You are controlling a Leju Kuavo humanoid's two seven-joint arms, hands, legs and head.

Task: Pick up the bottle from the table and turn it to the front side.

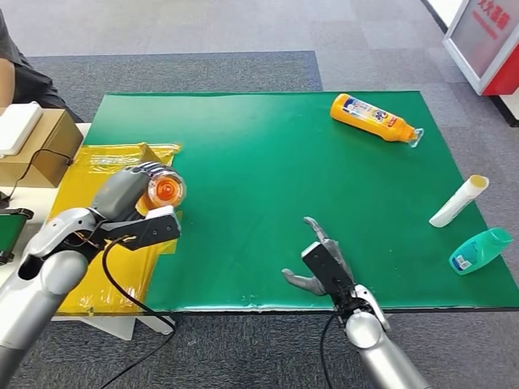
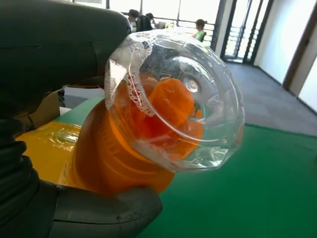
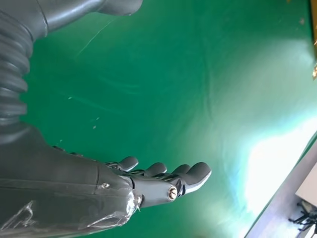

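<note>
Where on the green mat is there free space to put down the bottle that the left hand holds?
The middle of the green mat is bare, between the left hand holding its orange bottle and the open right hand. The right edge is crowded: a yellow bottle, a white tube and a teal bottle lie there.
</note>
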